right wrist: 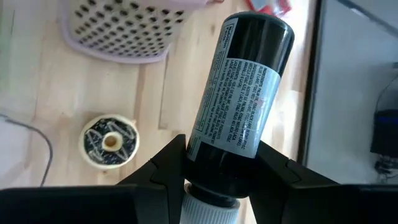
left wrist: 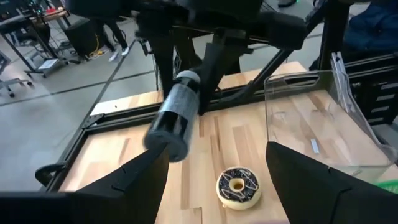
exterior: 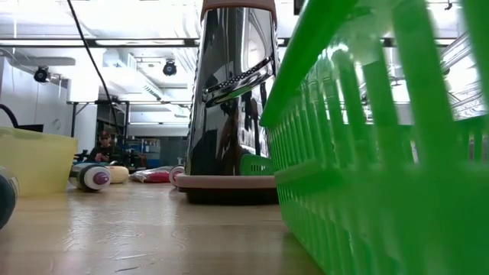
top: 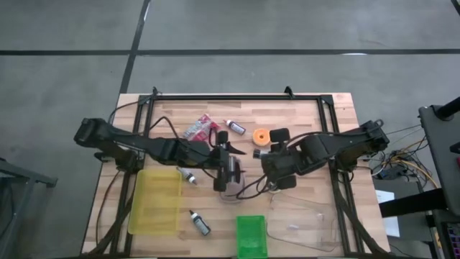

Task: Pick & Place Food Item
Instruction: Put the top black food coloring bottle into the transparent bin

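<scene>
Your right gripper (right wrist: 214, 165) is clamped on a dark bottle (right wrist: 242, 87) with a white cap, fingers (right wrist: 165, 163) pressed on both sides just above the cap, the printed label facing the wrist camera. In the left wrist view that same bottle (left wrist: 176, 115) hangs tilted above the boards, held from above by the right arm. Your left gripper (left wrist: 217, 180) stands open with nothing between its fingers (left wrist: 134, 180).

The chocolate-iced donut (left wrist: 237, 185) lies flat on the wooden table (top: 302, 119) nearly under the right gripper, not touched by it. In the right wrist view the donut (right wrist: 111, 140) sits below and to one side of the held bottle, with the metal grater with its pink base (right wrist: 130, 28) beyond it.

From overhead, both grippers meet near the table's centre. A green basket (top: 251, 235) stands at 6 o'clock on the near edge, a clear bin (top: 302, 226) just beside it toward 5 o'clock, a yellow bin (top: 154, 201) at 8 o'clock. Small bottles (top: 199, 222) lie loose near the yellow bin, a red packet (top: 199, 128) at 11 o'clock and an orange ring (top: 261, 136) at 12 o'clock.

Across the table at board level you see a shiny metal grater (exterior: 229, 107) standing upright beside the green basket, and a workshop room behind with a person (exterior: 103, 145) seated far off.
</scene>
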Available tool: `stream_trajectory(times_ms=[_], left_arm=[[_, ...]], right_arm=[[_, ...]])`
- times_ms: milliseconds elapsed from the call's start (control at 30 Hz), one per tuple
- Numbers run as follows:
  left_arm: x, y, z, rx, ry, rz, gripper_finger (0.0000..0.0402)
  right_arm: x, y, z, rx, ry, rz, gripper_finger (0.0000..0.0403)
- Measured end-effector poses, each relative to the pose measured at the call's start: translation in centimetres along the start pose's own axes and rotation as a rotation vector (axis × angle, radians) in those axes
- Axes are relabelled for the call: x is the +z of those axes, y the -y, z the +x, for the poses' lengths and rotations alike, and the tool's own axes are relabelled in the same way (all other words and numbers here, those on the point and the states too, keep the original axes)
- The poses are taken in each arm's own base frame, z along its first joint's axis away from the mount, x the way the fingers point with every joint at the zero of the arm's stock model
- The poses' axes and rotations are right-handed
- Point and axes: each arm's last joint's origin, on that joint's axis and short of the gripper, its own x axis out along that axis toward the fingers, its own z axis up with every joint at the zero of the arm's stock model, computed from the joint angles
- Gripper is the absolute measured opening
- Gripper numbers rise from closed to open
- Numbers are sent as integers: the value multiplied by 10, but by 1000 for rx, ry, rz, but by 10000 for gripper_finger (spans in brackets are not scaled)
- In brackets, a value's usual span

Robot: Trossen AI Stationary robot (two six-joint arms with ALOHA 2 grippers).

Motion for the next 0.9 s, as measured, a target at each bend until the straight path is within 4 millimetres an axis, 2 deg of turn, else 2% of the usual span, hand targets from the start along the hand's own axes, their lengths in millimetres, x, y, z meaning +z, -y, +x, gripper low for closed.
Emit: stream_trajectory(times_ms=[133,367,900], left_arm=[[2,1,9,1,-7,15,271],[6,-1,11,14,30,17,271],[4,-15,13,44,23,-26,271]], right_arm=[[2,0,-8,-32,36,0,121],[5,-6,-17,-24,96,-18,121],[7,-10,-17,19,111,-23,121]])
